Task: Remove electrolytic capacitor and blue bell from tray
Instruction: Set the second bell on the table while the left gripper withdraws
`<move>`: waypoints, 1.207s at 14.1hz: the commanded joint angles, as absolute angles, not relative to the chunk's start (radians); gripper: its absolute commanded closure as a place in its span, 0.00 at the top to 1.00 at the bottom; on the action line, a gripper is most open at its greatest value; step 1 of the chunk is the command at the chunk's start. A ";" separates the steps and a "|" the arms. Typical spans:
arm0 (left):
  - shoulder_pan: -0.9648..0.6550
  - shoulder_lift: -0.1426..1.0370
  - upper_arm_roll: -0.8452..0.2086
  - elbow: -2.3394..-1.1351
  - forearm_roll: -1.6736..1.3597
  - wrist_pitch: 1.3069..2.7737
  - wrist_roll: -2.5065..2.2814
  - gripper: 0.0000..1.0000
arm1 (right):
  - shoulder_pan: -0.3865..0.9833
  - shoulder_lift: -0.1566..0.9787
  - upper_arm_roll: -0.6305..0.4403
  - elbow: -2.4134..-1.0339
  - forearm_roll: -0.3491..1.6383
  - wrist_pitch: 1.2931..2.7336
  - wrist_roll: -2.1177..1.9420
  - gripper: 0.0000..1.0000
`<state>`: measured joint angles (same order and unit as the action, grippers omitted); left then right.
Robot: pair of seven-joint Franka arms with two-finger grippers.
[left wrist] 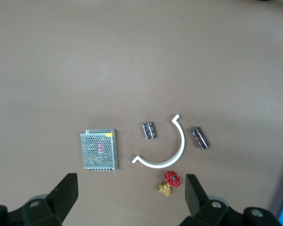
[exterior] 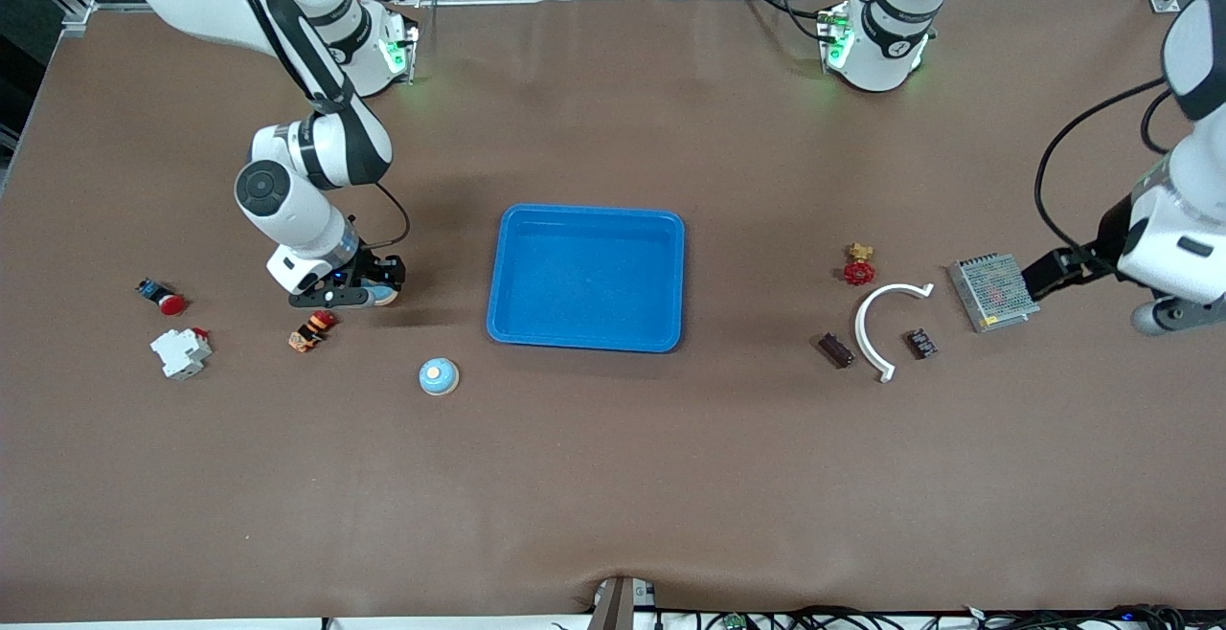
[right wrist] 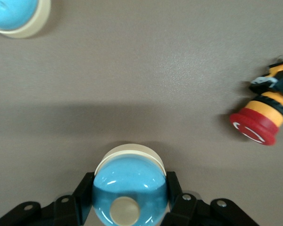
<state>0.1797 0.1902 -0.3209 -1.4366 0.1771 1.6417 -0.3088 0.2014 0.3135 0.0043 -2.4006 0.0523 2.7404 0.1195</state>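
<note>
My right gripper (exterior: 372,293) is down at the table toward the right arm's end, shut on a blue bell (right wrist: 129,190) with a cream base and button; its fingers (right wrist: 83,197) press on both sides. A second blue bell (exterior: 439,376) stands on the table nearer the front camera and also shows in the right wrist view (right wrist: 16,16). The capacitor (exterior: 835,349), a small dark cylinder, lies toward the left arm's end and shows in the left wrist view (left wrist: 200,138). My left gripper (left wrist: 130,195) is open and empty, up over the table beside a metal mesh box (exterior: 993,292).
A blue tray (exterior: 498,276) sits mid-table. A white curved strip (exterior: 870,328), a red-handled brass valve (exterior: 859,269) and a small dark chip (exterior: 921,343) lie by the capacitor. Two red push buttons (exterior: 161,297) (exterior: 312,330) and a white breaker (exterior: 180,352) lie near the right gripper.
</note>
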 commanded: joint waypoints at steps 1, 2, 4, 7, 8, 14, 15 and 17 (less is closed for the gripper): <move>0.096 0.120 -0.215 -1.445 0.115 1.582 -0.215 1.00 | 0.167 0.339 0.017 -2.402 0.037 2.767 0.092 0.00; 0.059 0.103 -0.169 -1.445 0.092 1.554 -0.187 1.00 | 0.158 0.342 0.017 -2.402 0.037 2.767 0.080 0.00; 0.031 0.071 -0.111 -1.450 0.034 1.526 -0.132 1.00 | 0.152 0.348 0.017 -2.401 0.037 2.766 0.075 0.00; -0.054 0.006 -0.020 -1.497 0.012 1.505 -0.107 1.00 | 0.132 0.342 0.018 -2.398 0.037 2.749 0.077 1.00; -0.046 0.006 -0.028 -1.497 0.012 1.484 -0.110 1.00 | 0.132 0.336 0.017 -2.398 0.037 2.738 0.078 1.00; -0.045 -0.050 -0.049 -1.564 0.014 1.497 -0.123 1.00 | 0.132 0.270 0.017 -2.327 0.037 2.601 0.077 1.00; -0.044 -0.067 -0.049 -1.589 0.012 1.517 -0.124 1.00 | 0.130 0.258 0.017 -2.285 0.037 2.538 0.077 1.00; -0.044 -0.089 -0.049 -1.633 0.012 1.557 -0.127 1.00 | 0.101 0.245 0.014 -2.151 0.037 2.359 0.075 1.00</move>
<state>-0.0445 -0.0268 -0.0497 -1.5498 0.0308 1.5064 -0.1238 0.1482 0.2727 0.0037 -2.2614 0.0522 2.5112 0.0840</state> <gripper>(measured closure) 0.000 0.000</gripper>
